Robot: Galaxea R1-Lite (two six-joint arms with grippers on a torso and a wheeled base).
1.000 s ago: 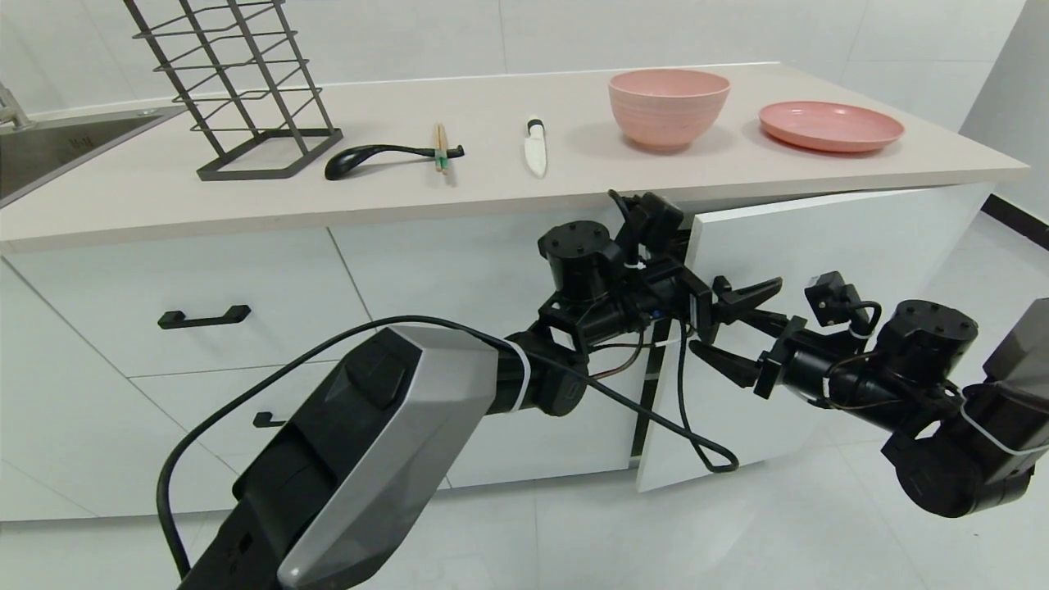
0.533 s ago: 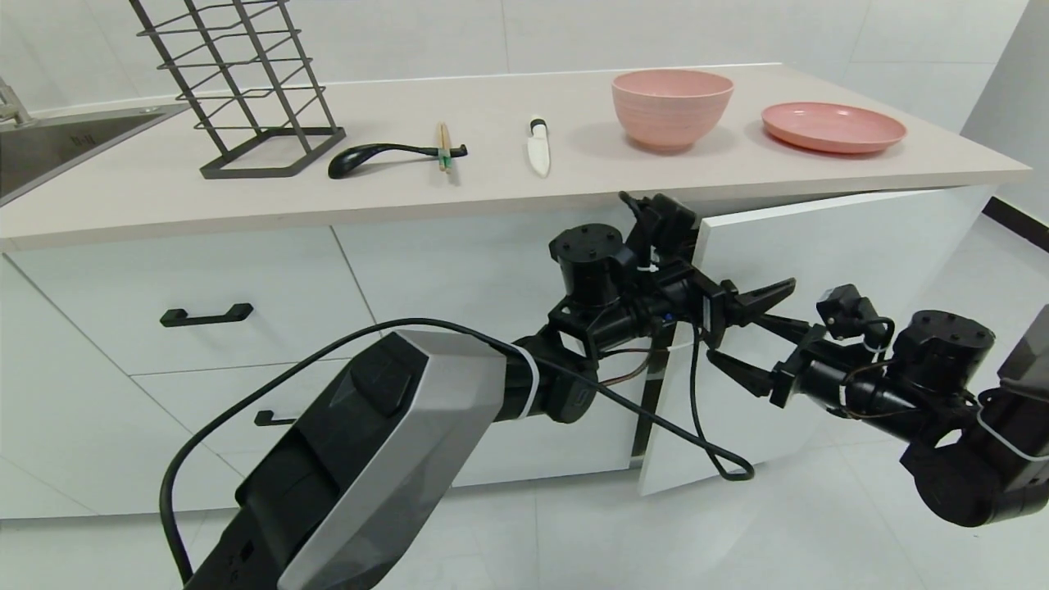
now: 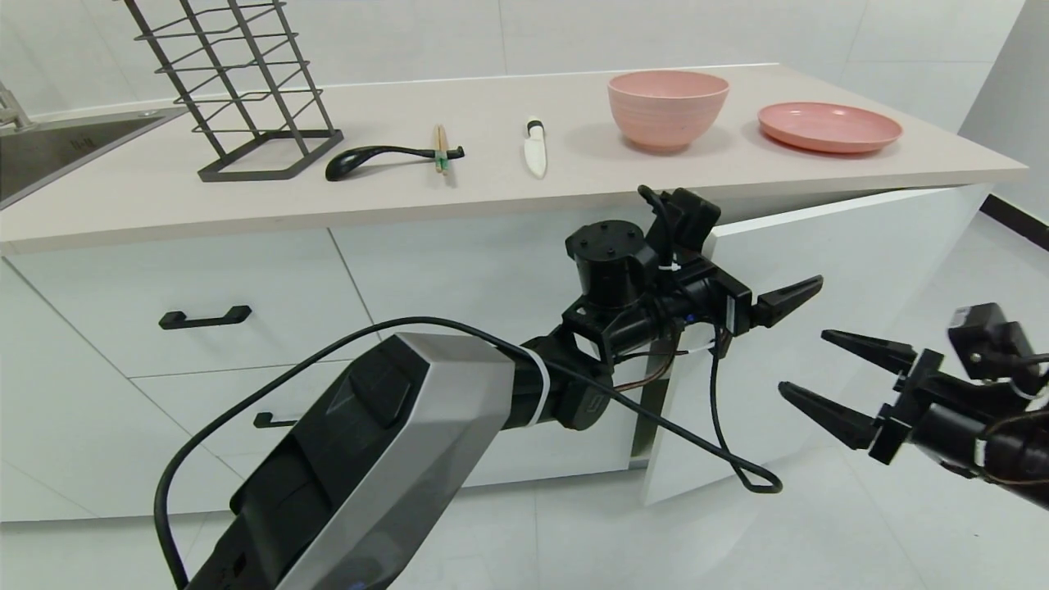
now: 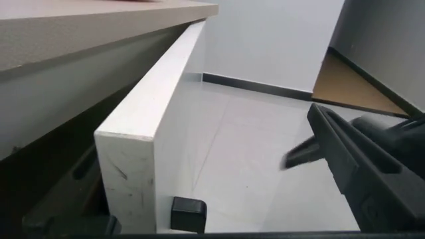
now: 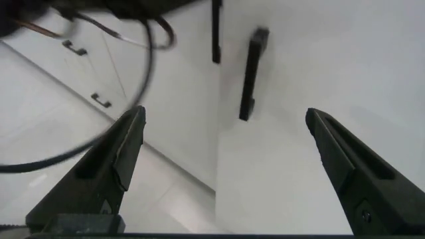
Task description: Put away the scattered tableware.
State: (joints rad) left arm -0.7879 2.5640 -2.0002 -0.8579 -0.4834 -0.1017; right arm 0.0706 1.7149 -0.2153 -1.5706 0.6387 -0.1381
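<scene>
On the counter (image 3: 164, 205) lie a pink bowl (image 3: 668, 106), a pink plate (image 3: 829, 125), a white knife (image 3: 535, 149), chopsticks (image 3: 441, 147) and a black spoon (image 3: 361, 157). Below, a white cabinet door (image 3: 852, 279) stands ajar. My left gripper (image 3: 770, 305) is open and straddles the door's free edge (image 4: 126, 172); one finger (image 3: 787, 297) is outside, the other is hidden behind the door. My right gripper (image 3: 828, 377) hangs open in front of the door face, apart from it. The right wrist view has the open right gripper (image 5: 226, 114) facing the door's black handle (image 5: 249, 73).
A black wire rack (image 3: 246, 90) stands at the counter's back left, beside a steel sink (image 3: 57, 143). Drawers with black handles (image 3: 203, 316) fill the cabinet front to the left. A black cable (image 3: 721, 442) loops below the left wrist. White floor (image 3: 819, 533) spreads around the door.
My right gripper has pulled back from the door toward the right and higher. The left gripper has shifted right with the door edge, and the door stands a little wider.
</scene>
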